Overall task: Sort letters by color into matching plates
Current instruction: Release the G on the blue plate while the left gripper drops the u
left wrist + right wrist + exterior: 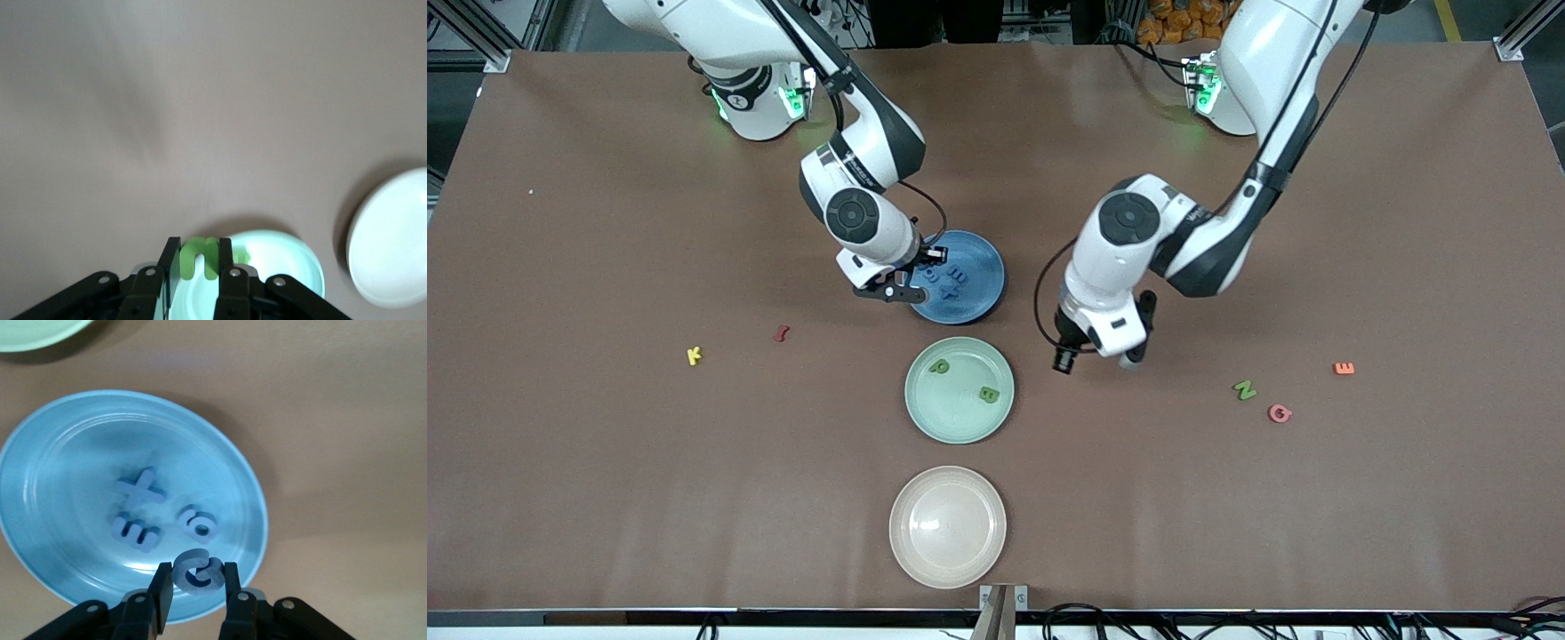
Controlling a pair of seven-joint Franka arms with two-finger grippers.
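- Foam letters, light and soft, take a gentle pinch across their flat faces. In the front view three blue ones lie in the blue plate (978,302) and two green ones in the green plate (959,418); a green letter (1244,389) waits toward the left arm's end, with bare table around it.
- Left wrist view: the left gripper (199,267) is clenched on a green piece (200,257), probably over the green plate's rim.
- Right wrist view: the right gripper (197,583) clamps a blue letter (198,571) over the blue plate's edge.

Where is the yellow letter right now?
In the front view, the yellow letter lies on the bare table toward the right arm's end, beside a dark red piece, well away from the plates.
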